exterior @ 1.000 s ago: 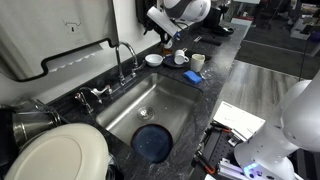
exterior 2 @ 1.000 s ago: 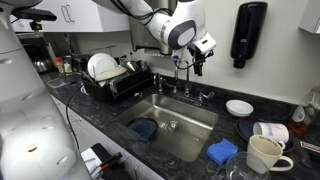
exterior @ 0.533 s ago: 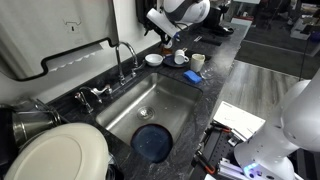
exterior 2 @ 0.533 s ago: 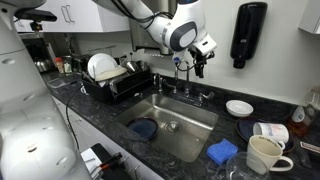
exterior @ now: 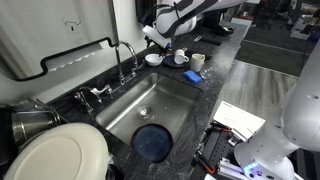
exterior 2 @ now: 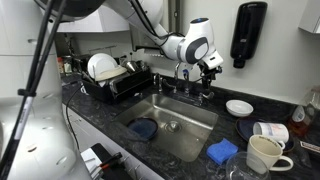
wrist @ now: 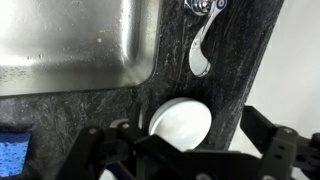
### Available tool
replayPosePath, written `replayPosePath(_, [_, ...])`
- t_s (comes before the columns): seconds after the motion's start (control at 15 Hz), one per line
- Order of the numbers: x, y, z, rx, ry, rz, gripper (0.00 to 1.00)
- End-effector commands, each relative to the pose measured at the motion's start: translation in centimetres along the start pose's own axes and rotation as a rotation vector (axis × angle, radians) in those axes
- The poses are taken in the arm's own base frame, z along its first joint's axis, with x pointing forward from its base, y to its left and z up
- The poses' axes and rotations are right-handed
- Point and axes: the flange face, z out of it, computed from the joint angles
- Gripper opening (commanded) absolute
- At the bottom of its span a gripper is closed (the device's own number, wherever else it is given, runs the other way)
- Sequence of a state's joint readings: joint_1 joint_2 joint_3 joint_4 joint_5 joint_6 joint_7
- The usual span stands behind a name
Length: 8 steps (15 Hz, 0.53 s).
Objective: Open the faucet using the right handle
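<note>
Approach judged in hand: the gripper (exterior 2: 207,74), spread and empty, hung near the right handle (wrist: 198,52); next it needed lowering onto that lever.

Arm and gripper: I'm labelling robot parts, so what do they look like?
The arm is glossy white with rounded shells. The gripper is black; the wrist view shows its jaws as matte black angular linkages. No markings are readable.

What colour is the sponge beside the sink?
Blue. The sponge shows best in an exterior view.
</note>
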<state>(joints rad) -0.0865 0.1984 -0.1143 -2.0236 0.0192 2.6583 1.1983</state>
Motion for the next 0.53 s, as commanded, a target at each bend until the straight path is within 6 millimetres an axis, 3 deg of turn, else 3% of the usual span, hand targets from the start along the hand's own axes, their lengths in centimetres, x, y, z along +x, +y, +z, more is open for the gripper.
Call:
replayPosePath(0.0, [0.7, -1.9, 2.3, -0.032, -0.028, 0.057, 1.00])
replayPosePath(0.47, [2.7, -2.7, 4.2, -0.041, -0.045, 0.161, 1.00])
